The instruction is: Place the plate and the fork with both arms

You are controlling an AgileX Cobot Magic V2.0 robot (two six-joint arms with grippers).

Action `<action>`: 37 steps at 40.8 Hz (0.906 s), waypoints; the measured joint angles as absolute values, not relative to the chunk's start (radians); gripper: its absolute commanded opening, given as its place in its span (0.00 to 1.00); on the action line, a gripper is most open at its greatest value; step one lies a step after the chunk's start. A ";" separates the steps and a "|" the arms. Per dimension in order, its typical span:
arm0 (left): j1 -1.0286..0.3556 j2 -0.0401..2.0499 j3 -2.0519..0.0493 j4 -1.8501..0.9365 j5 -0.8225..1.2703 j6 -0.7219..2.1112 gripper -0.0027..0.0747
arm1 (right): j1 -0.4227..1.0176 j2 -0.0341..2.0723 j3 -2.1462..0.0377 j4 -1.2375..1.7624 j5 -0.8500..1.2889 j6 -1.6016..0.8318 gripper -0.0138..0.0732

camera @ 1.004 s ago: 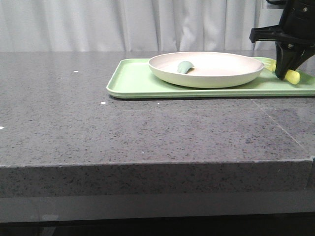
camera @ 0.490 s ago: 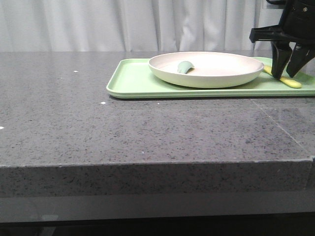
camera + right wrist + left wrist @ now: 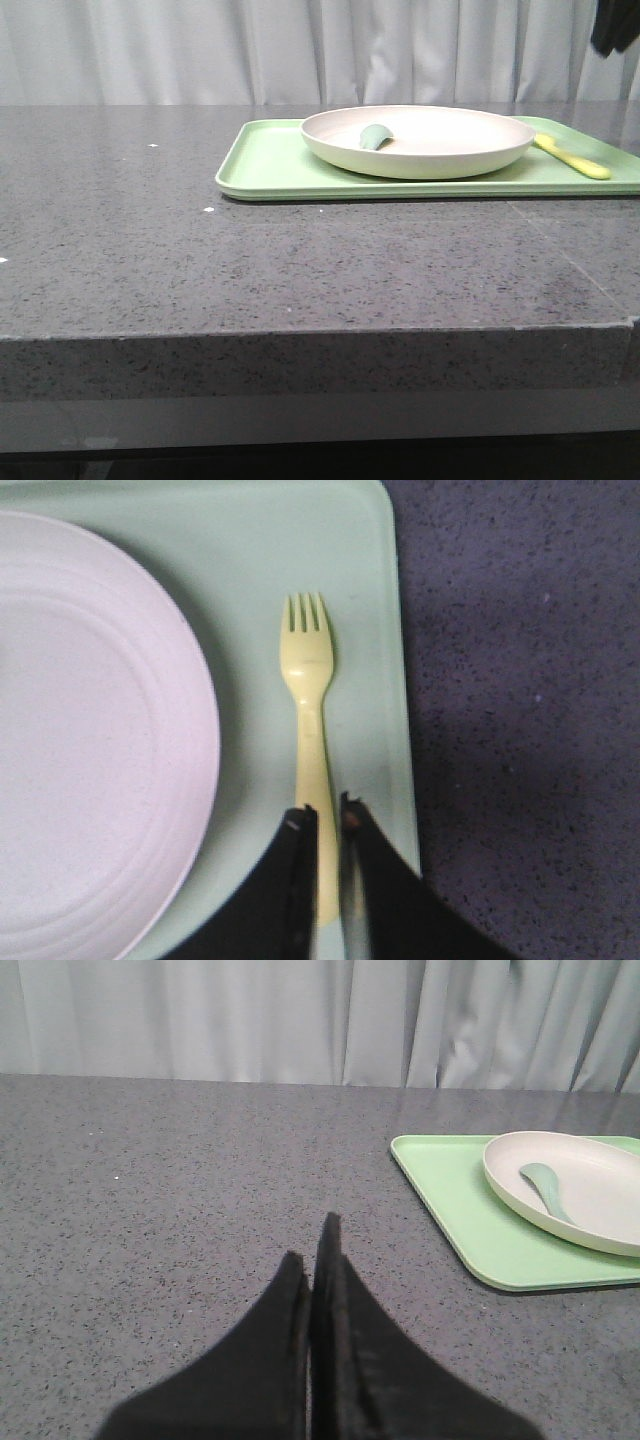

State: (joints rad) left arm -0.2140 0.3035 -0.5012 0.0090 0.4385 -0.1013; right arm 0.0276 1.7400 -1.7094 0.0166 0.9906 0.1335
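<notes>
The cream-white plate [image 3: 500, 150] sits on the light-green tray [image 3: 270, 165] at the back right of the table. The pale-yellow fork [image 3: 572, 158] lies flat on the tray just right of the plate. My right gripper [image 3: 612, 38] is raised high above it at the frame's top right corner. In the right wrist view its jaws [image 3: 325, 815] stand slightly apart and empty, over the handle of the fork [image 3: 308, 680] beside the plate [image 3: 90, 740]. My left gripper [image 3: 318, 1242] is shut and empty over bare table, left of the tray [image 3: 450, 1200] and plate [image 3: 510, 1185].
A grey-green spoon-like utensil [image 3: 376, 136] lies inside the plate, also seen in the left wrist view [image 3: 545, 1185]. The tray's right edge [image 3: 395, 630] borders dark speckled stone. A white curtain hangs behind the table.
My right gripper let go of the fork, which now lies on the tray, and rose up and away to the top right. The plate and left arm have not moved.
</notes>
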 measured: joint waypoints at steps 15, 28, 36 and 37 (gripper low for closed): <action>-0.214 0.304 -0.501 0.009 0.438 -0.101 0.01 | 0.043 1.481 -1.480 0.015 0.933 0.118 0.08; -0.214 0.304 -0.501 0.009 0.438 -0.101 0.01 | 0.072 1.029 -0.977 0.015 0.655 0.054 0.08; -0.214 0.304 -0.501 0.009 0.438 -0.101 0.01 | 0.072 0.745 -0.692 0.015 0.505 0.048 0.08; -0.214 0.304 -0.501 0.009 0.438 -0.101 0.01 | 0.072 0.705 -0.665 0.015 0.487 0.048 0.08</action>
